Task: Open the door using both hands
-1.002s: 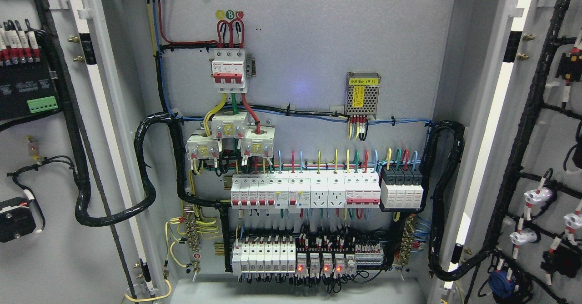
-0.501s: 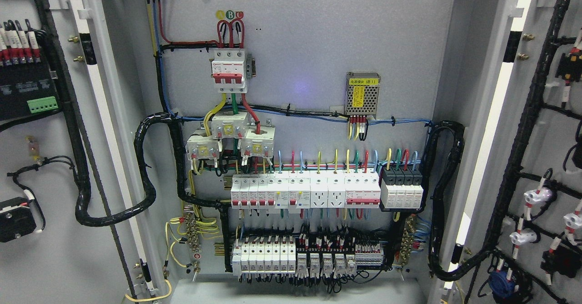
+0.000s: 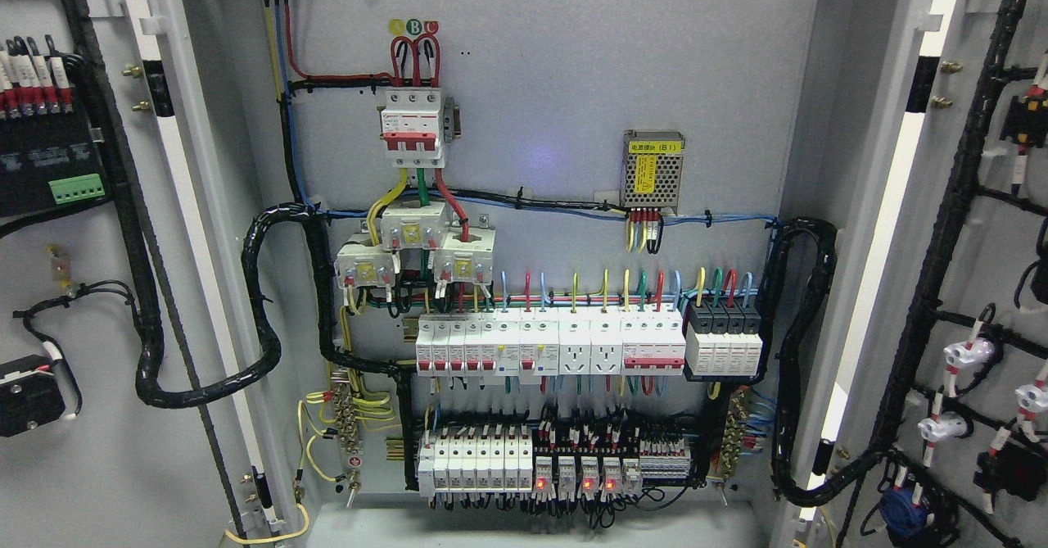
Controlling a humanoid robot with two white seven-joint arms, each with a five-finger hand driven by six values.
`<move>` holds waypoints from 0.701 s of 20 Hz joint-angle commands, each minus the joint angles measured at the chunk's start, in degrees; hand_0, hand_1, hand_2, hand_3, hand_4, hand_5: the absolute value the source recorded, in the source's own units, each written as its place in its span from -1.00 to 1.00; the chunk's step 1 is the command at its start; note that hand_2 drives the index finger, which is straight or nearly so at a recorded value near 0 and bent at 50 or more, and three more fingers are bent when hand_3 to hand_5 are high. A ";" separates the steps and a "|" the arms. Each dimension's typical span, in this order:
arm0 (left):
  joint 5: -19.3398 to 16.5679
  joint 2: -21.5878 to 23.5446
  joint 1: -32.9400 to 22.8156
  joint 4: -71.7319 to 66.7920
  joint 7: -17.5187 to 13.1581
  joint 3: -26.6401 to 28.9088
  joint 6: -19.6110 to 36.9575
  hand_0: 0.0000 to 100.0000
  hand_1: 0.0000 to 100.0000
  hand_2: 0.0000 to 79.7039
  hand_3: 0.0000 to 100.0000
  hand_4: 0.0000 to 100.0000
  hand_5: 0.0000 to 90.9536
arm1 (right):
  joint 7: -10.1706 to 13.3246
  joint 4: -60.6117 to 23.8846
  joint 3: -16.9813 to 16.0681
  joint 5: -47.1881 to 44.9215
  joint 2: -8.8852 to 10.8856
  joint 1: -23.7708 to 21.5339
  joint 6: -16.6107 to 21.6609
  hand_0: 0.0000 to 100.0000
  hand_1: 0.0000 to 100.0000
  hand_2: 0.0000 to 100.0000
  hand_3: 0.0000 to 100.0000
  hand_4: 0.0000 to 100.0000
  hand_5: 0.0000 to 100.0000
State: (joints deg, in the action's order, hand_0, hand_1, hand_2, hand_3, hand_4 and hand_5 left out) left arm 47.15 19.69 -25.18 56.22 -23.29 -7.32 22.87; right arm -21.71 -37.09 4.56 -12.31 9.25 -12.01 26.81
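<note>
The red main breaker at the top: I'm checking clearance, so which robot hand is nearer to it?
Neither can be called: no robot hand or arm shows in the head view. Only the red main breaker in the cabinet, between the swung-open left door and right door.

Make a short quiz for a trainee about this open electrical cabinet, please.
1. True or false: both grey metal cabinet doors, the left door and the right door, stand open.
2. Which colour are the small lit lamps on the bottom relay row? A green, B red, C blue.
3. Fill in: the perforated metal power supply box carries a ___ label.

Key: 1 true; 2 B; 3 yellow.
</note>
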 commanded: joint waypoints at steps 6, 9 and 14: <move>-6.80 -7.56 7.77 -37.65 -0.53 -5.08 -0.02 -1.00 -1.00 -1.00 -1.00 -1.00 -1.00 | 2.37 25.66 2.65 2.73 -4.50 5.76 -4.83 -1.00 -1.00 -1.00 -1.00 -1.00 -1.00; -6.80 -8.35 9.26 -43.47 -0.53 -5.16 -0.02 -1.00 -1.00 -1.00 -1.00 -1.00 -1.00 | 5.17 27.68 3.00 2.73 -4.59 5.77 -5.45 -1.00 -1.00 -1.00 -1.00 -1.00 -1.00; -7.07 -9.67 10.50 -46.54 -0.09 -5.34 -0.02 -1.00 -1.00 -1.00 -1.00 -1.00 -1.00 | 8.08 28.12 5.90 2.81 -5.11 5.77 -14.84 -1.00 -1.00 -1.00 -1.00 -1.00 -1.00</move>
State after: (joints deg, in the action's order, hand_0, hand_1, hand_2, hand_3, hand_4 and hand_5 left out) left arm 40.85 13.92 -16.83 27.19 -23.96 -11.03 22.62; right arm -15.16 -18.03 7.30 -9.74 6.11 -6.76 16.56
